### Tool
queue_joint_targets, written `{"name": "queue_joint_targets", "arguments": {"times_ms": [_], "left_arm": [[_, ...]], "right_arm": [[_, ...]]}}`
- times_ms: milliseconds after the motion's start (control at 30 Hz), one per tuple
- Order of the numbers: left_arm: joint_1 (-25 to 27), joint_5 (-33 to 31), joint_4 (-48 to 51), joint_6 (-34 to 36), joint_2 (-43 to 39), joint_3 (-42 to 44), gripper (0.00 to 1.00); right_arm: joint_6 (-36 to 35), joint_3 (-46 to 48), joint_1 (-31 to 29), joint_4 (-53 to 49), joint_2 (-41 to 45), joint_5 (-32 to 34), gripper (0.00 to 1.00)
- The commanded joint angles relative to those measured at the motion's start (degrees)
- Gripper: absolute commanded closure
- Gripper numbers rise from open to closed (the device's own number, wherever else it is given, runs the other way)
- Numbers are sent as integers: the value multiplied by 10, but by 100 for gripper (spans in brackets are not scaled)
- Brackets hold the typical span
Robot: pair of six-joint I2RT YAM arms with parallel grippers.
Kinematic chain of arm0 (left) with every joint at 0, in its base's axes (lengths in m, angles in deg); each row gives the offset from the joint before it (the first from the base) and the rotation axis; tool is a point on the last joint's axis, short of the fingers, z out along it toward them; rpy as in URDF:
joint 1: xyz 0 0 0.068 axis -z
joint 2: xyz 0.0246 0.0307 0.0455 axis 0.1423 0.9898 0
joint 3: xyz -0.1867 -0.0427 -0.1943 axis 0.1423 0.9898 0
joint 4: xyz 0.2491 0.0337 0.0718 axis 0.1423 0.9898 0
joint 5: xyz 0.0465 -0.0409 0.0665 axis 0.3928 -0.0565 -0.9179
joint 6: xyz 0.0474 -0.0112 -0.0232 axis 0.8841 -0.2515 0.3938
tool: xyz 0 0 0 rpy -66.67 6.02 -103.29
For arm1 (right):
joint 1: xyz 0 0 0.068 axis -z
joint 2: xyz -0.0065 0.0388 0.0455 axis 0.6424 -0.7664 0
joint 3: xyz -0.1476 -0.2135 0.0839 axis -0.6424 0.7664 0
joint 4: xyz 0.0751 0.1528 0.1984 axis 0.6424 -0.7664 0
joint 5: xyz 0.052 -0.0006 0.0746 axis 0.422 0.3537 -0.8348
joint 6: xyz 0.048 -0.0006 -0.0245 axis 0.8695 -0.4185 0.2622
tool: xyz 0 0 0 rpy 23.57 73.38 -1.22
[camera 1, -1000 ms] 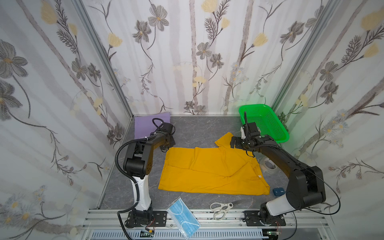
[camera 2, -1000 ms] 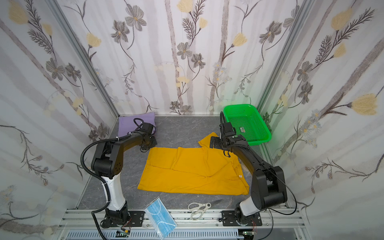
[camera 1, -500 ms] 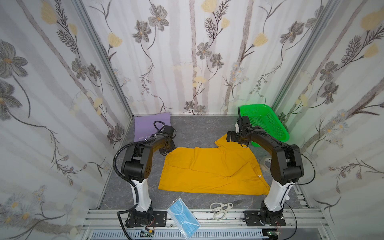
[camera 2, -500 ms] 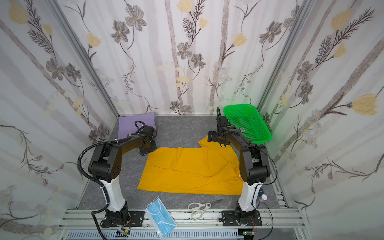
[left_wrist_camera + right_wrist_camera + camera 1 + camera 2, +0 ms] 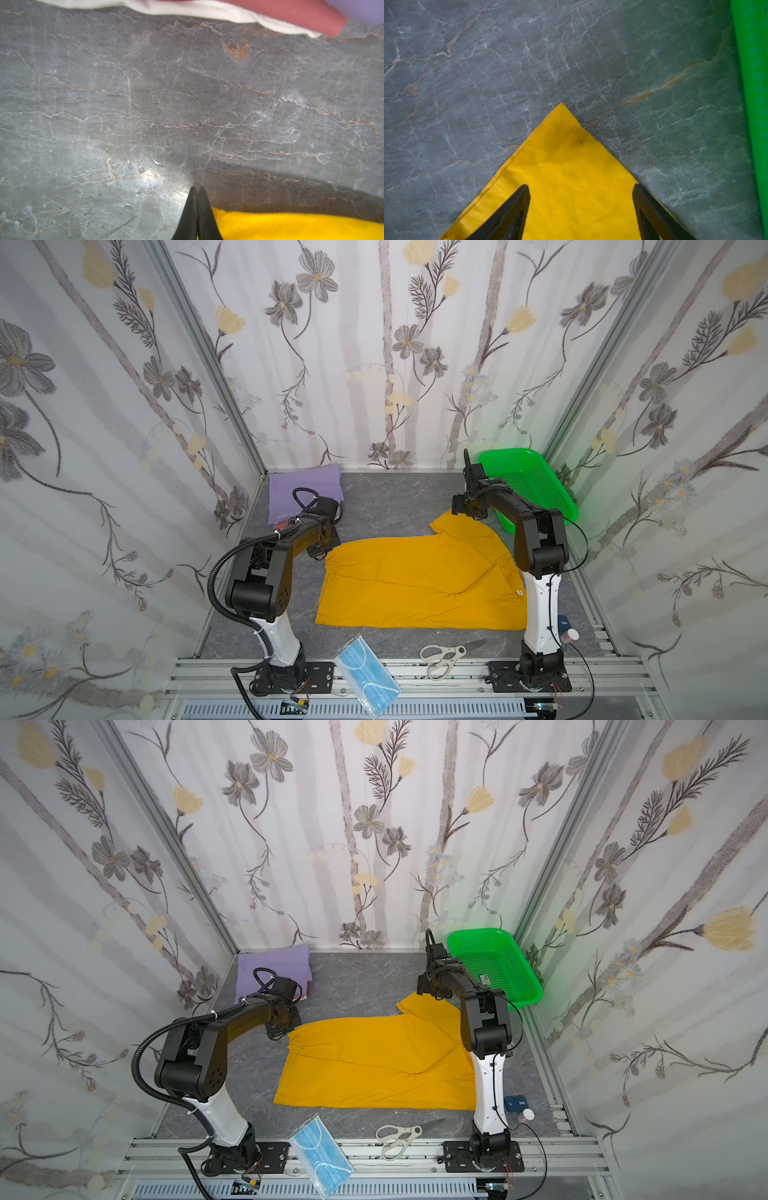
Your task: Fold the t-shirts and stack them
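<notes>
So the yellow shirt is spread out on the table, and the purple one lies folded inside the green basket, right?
Not quite. The purple shirt lies folded in the far left corner of the table, not in the green basket, which stands at the far right; both top views show it. The yellow shirt is indeed spread out.

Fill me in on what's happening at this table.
Two robot arms are working on a yellow t-shirt spread out on the grey table. The left gripper is shut at the shirt's far left corner; whether it pinches cloth is unclear. The right gripper is open, its fingers astride a sleeve corner. A folded lilac t-shirt lies in the back left corner.
</notes>
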Motion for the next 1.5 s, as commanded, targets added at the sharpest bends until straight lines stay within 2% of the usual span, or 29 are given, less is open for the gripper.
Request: {"name": "queue_joint_targets", "arguments": {"times_ms": [0,200,300,533,767,933,1133,1267,1300,1400,1433,1467], "left_arm": [[-6,-35,9,-16,-15,8,100],[-24,-61,-5,-33,-47,39,100],[-27,-58,-6,-36,-44,39,100],[-28,-34,-17,-35,-36,40,100],[-28,-36,-18,-34,-50,41,100],[-29,-32,-18,-35,-61,43,100],[-31,-23,-25,-37,-79,56,100],[-30,-19,-29,-37,-84,58,100],[-30,-16,-30,-37,-85,60,100],[-31,-13,-32,-37,-86,59,100],[-31,-14,-32,-37,-88,60,100],[-31,-13,-33,-37,-90,63,100]], "right_arm": [[-12,-10,9,-41,-6,35,31],[-31,-31,16,-72,-23,32,43],[-41,-64,17,-97,-42,28,44],[-77,-130,12,-126,-77,-31,43],[-86,-210,3,-185,-124,-16,47],[-84,-259,-11,-221,-152,18,48],[-77,-321,-11,-270,-188,16,73],[-78,-323,-12,-275,-190,17,98],[-78,-323,-12,-274,-190,17,100],[-80,-323,-10,-272,-190,17,100],[-78,-323,-10,-273,-190,18,90],[-76,-324,-10,-276,-190,22,71]]}}
